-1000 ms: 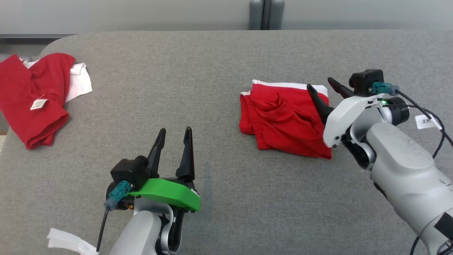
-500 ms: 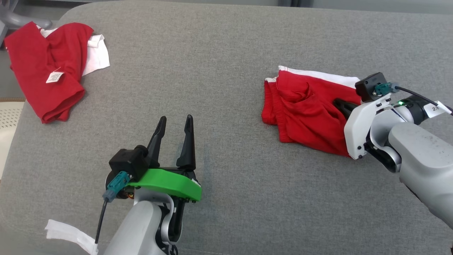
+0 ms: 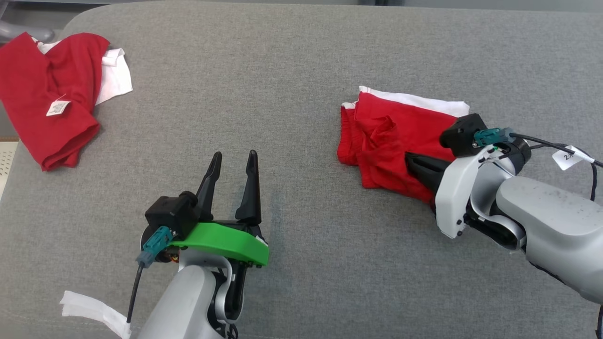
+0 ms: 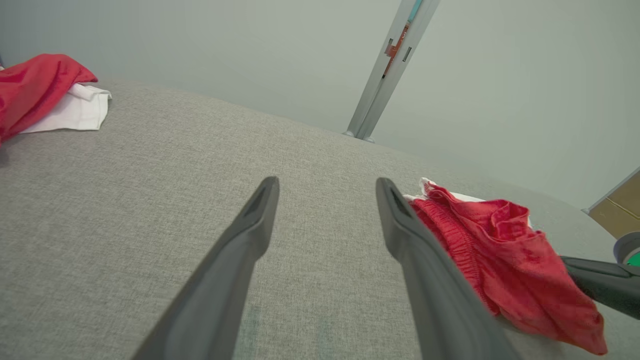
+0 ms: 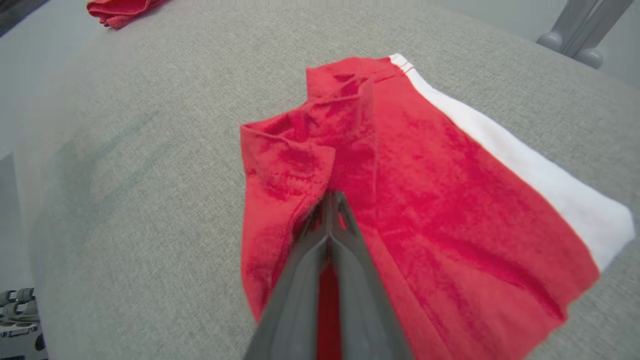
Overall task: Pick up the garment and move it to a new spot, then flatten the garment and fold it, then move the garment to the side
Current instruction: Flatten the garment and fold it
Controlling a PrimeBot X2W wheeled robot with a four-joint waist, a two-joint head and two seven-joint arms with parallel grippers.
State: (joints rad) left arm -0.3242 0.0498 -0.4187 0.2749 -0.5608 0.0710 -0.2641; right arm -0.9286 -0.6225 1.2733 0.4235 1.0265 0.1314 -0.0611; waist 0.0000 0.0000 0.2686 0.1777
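The garment (image 3: 391, 127), red shorts with a white side stripe, lies crumpled on the right of the grey table (image 3: 282, 56). It also appears in the left wrist view (image 4: 500, 250) and the right wrist view (image 5: 425, 175). My right gripper (image 3: 409, 159) lies low over its near part, fingers pressed together and shut on a raised fold of red cloth (image 5: 332, 197). One dark finger of it shows at the edge of the left wrist view (image 4: 600, 287). My left gripper (image 3: 233, 157) hovers open over bare table, left of the garment, with nothing between its fingers (image 4: 327, 185).
A second red and white garment (image 3: 47, 94) with a white label lies bunched at the table's far left corner (image 4: 30, 85). A white strip (image 3: 89, 313) hangs by my left forearm. A grey post (image 4: 390, 65) stands behind the table.
My right gripper has shut and shifted from the garment's right edge onto its near middle, pinching cloth. The head camera has tilted down. The left gripper has stayed put.
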